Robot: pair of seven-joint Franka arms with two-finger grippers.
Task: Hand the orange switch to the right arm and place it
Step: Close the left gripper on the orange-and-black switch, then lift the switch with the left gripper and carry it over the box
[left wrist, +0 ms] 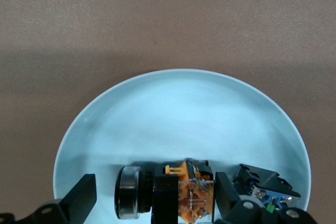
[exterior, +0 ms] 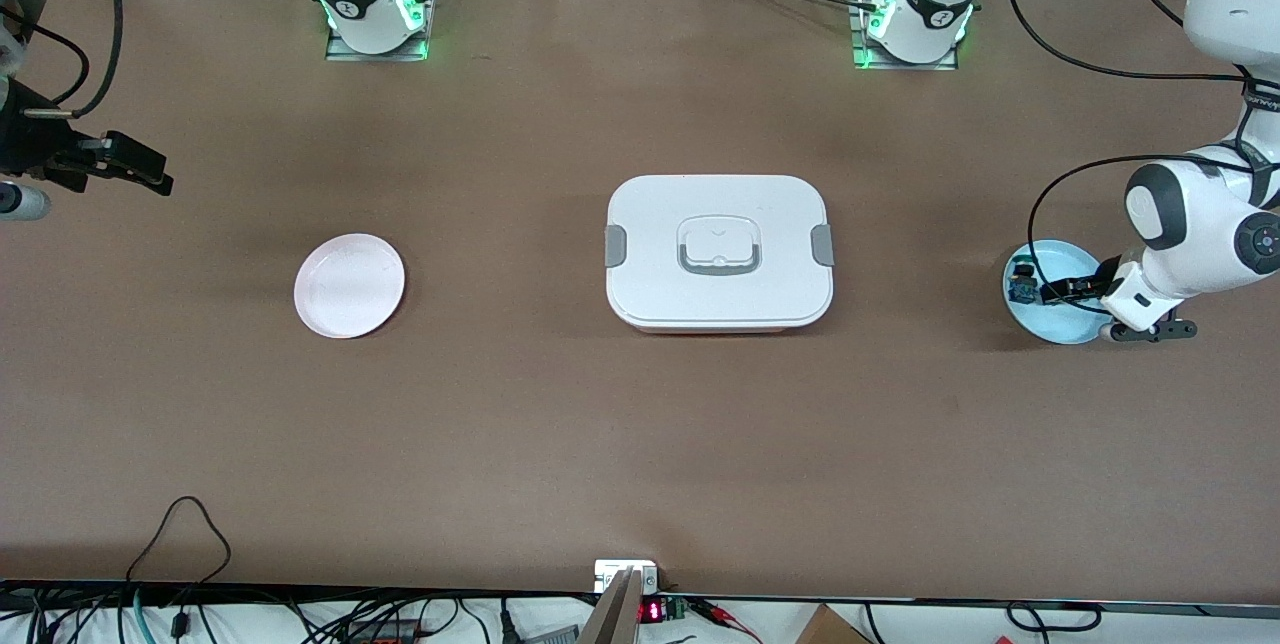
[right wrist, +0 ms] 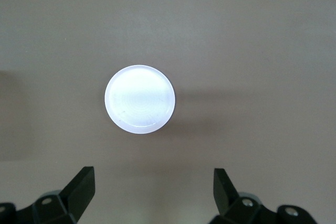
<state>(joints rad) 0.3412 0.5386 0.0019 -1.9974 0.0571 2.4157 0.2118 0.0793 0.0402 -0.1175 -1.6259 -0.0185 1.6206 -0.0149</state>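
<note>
The orange switch [left wrist: 173, 195] lies on its side in the light blue plate [left wrist: 184, 108], with its silver-ringed cap at one end and its tan-orange block at the other. My left gripper [left wrist: 155, 198] is low over that plate [exterior: 1050, 324] and open. Its fingers straddle the switch: one finger stands apart from the cap, the other is close against the tan end. In the front view the left gripper [exterior: 1070, 290] hides most of the switch. My right gripper [exterior: 150, 172] waits open and empty in the air at the right arm's end of the table.
A blue-green switch [left wrist: 262, 190] lies in the same blue plate beside the orange one [exterior: 1022, 284]. A pink plate [exterior: 350, 285] lies toward the right arm's end and shows in the right wrist view [right wrist: 139, 99]. A white lidded box [exterior: 719, 251] sits mid-table.
</note>
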